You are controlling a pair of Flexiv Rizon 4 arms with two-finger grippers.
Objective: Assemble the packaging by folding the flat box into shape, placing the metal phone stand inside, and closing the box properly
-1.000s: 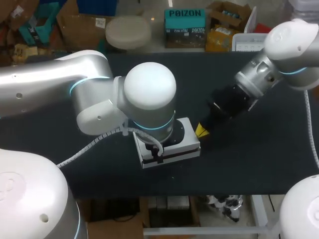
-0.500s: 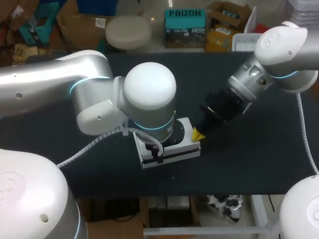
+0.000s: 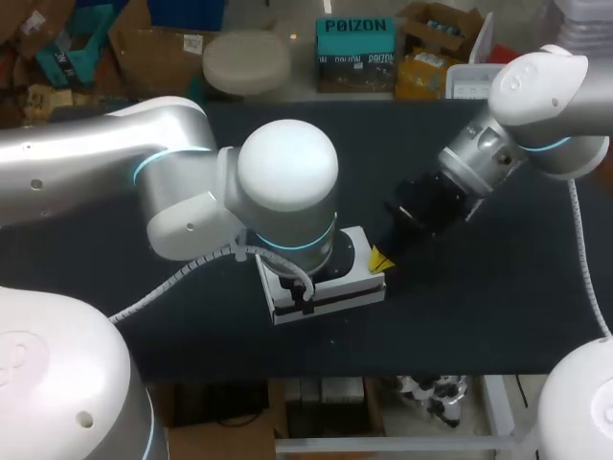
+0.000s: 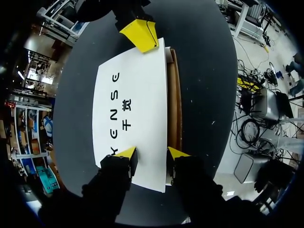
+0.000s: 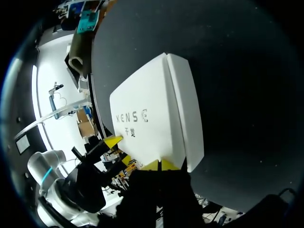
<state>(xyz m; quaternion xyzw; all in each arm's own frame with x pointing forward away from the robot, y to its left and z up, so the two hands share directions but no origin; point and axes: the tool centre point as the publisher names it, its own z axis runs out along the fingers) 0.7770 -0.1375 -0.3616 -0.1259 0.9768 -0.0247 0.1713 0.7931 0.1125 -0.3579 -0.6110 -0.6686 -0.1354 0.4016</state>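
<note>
Looking down from the head camera, I see the white box (image 3: 330,287) lying flat on the dark table (image 3: 479,307), near the front edge but apart from it. Its long axis runs roughly across the table, side to side. My left arm (image 3: 182,182) covers most of it (only the front and right end show). The right arm (image 3: 536,105) comes in from the far right corner, and the right gripper (image 3: 380,259) sits at the box's right end.

From the left wrist, the box stretches straight away from the left gripper (image 4: 151,154), printed face up. The right gripper's yellow tips are at its far end. My left fingers stand apart over the near end: one tip is on the white face, the other at the long side where a brown strip (image 4: 174,95) of cardboard shows along the edge. I cannot tell whether they press down. This brown edge shows in no other view.

The right wrist view shows the box from the other end, with a white side wall (image 5: 185,109) beside the top face. There the right gripper's two tips are drawn together, against the box's near edge.

Bare table lies to the right of the box, under the right arm, and along the far side.
</note>
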